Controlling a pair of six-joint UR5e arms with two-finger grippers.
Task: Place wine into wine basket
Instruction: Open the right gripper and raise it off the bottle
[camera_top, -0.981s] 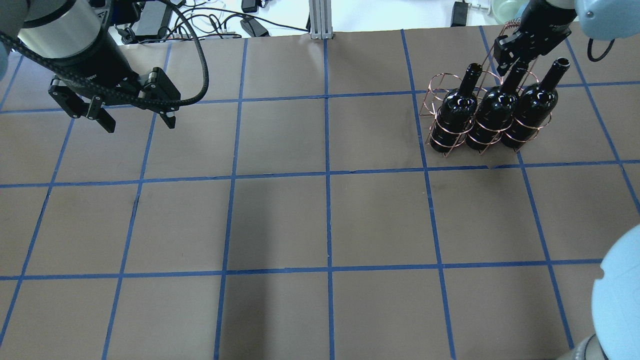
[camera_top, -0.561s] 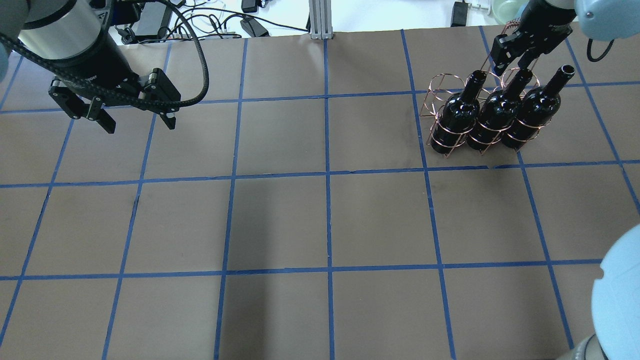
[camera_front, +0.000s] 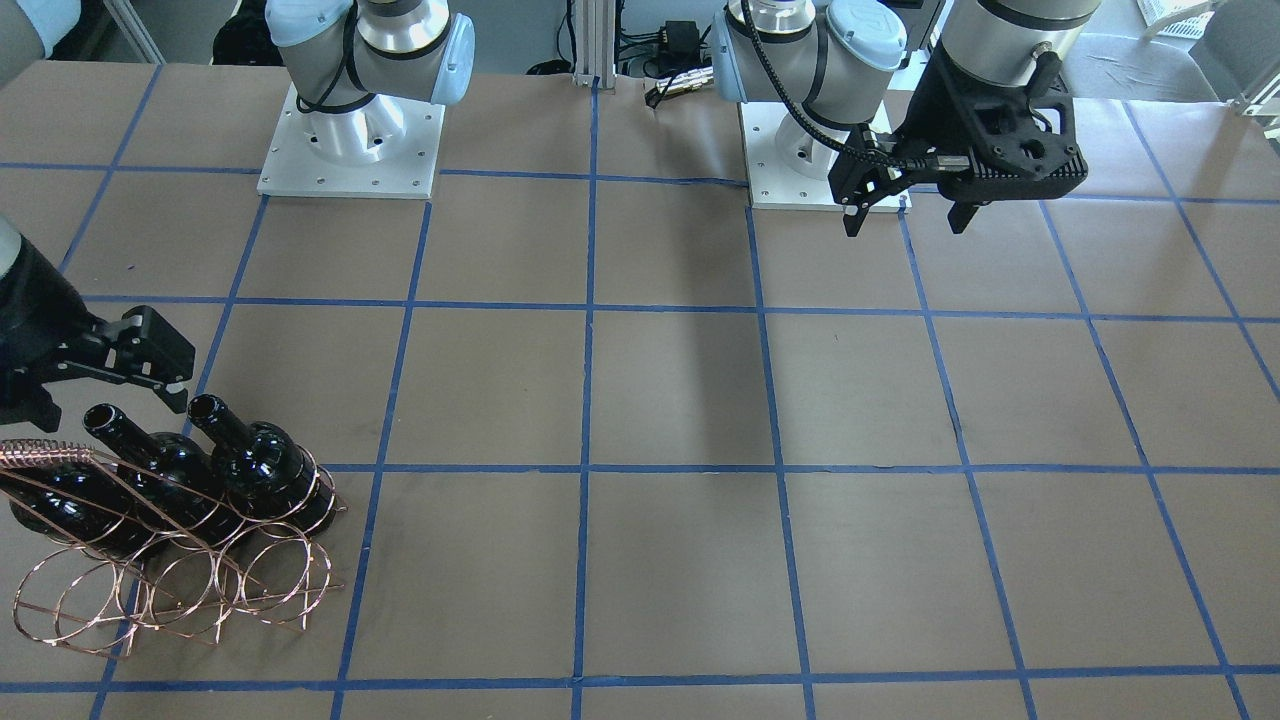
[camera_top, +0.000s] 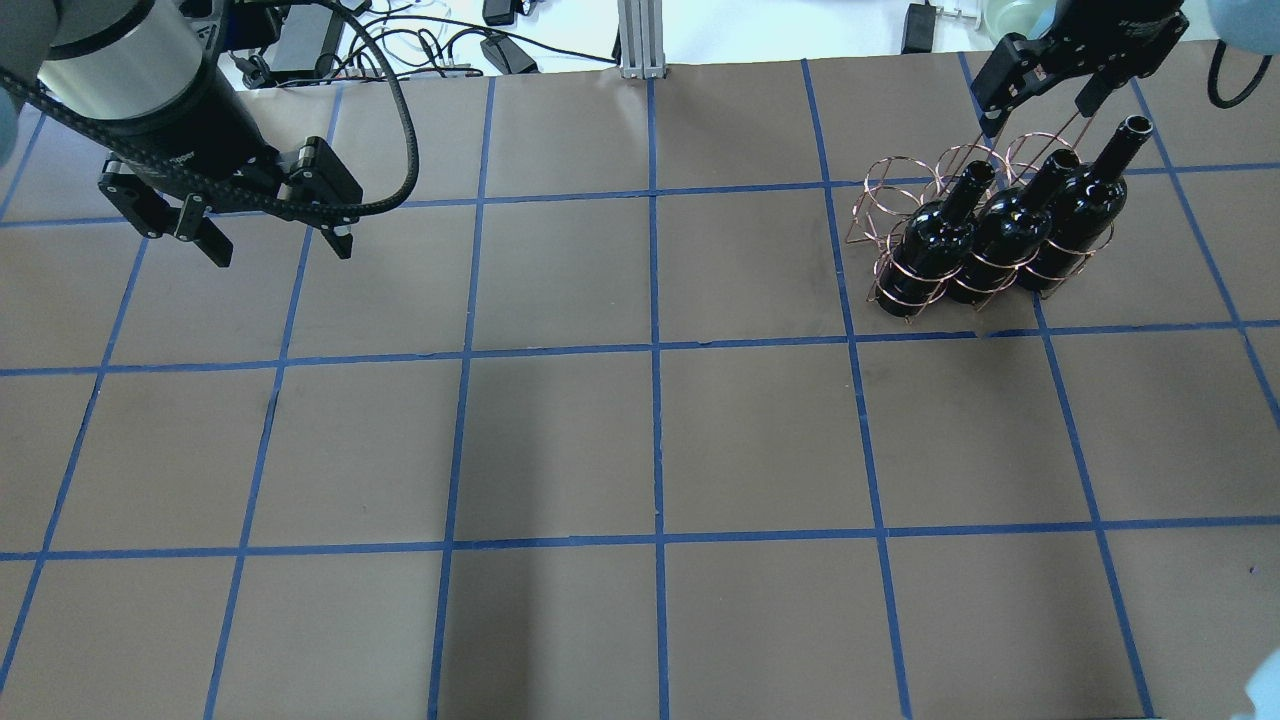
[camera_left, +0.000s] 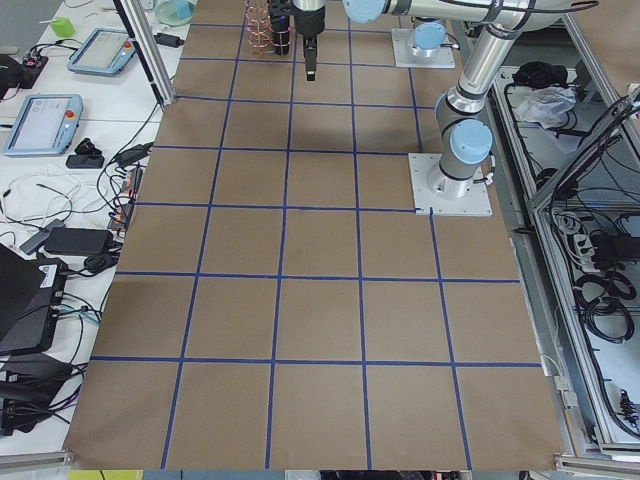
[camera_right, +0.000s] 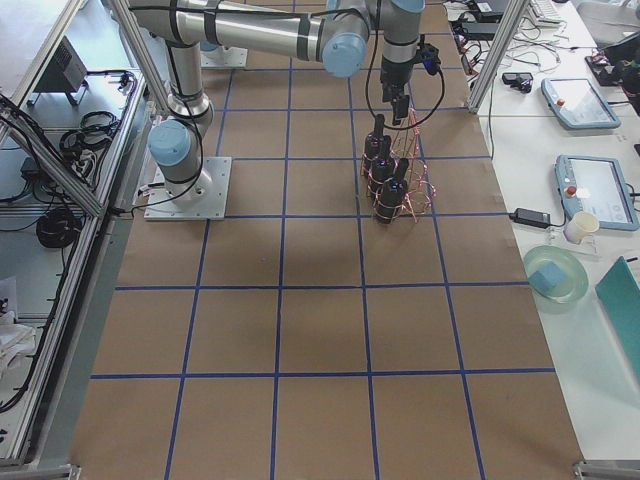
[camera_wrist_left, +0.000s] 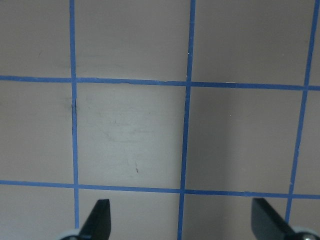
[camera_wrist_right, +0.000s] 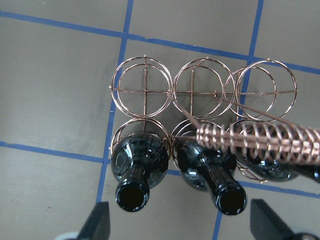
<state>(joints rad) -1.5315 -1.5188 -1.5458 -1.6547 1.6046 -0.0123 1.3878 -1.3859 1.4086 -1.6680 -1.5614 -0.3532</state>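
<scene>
My right claw (camera_top: 1040, 100) hung spread over the wine (camera_top: 1005, 228), seated in the wine basket (camera_wrist_right: 145, 90) near the worktop's (camera_top: 640, 440) far right corner; snagging the twisted handle (camera_wrist_right: 260, 142) on lifting could topple everything.

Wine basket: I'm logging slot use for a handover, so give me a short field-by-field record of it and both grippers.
basket: wine basket, two rows of three hoops
filled: three wine bottles, all in the row nearer the robot
empty: the other three hoops
right gripper: open, above the basket, holding nothing
left gripper: open, holding nothing, far from the basket
</scene>
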